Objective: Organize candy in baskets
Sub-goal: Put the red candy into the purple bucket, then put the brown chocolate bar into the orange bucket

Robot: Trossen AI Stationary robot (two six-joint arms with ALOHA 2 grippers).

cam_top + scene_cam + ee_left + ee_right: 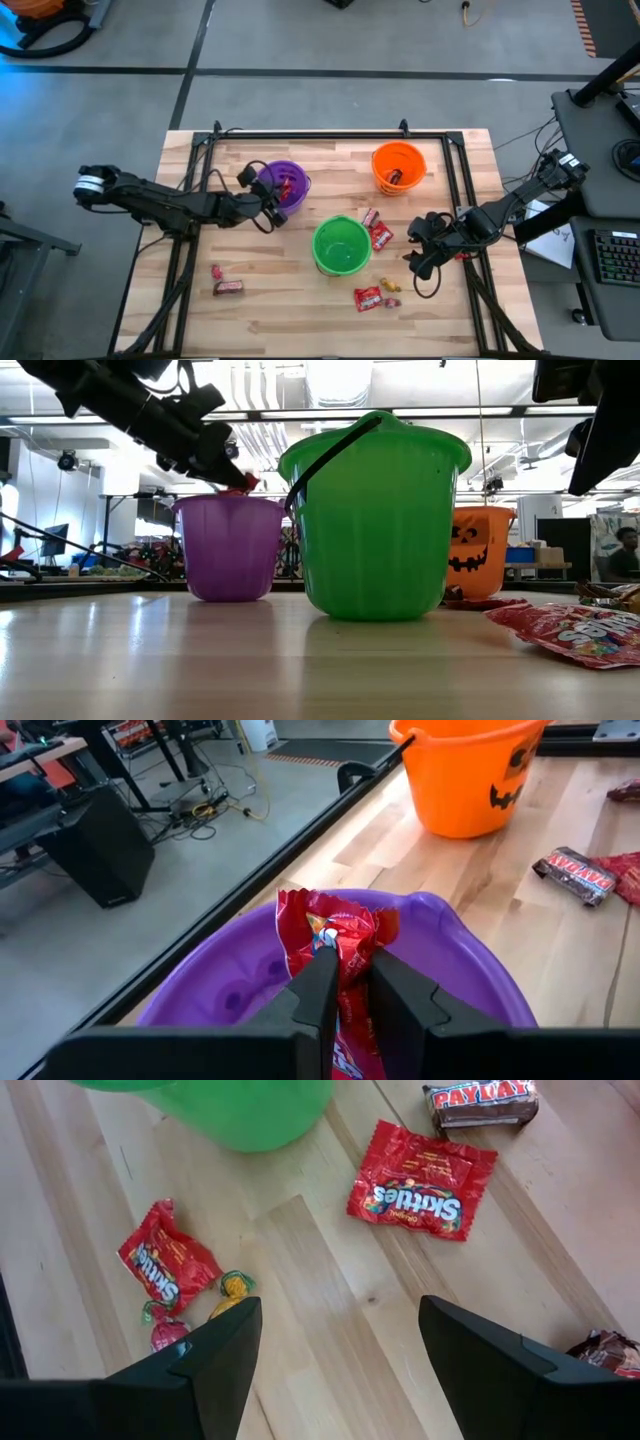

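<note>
My left gripper (345, 982) clamps 1 red packet (335, 935) over purple bucket (283, 185), frame centre-left; right gripper (335, 1365) jaws apart, centre-right.

Both arms are dark, jointed and slim, each with a pale silver band near its base and black cables looping alongside, ending in blocky matte-black fingers (318, 990).

Overhead, table-level and two wrist views, all but the left wrist's showing green bucket (341, 245).
</note>
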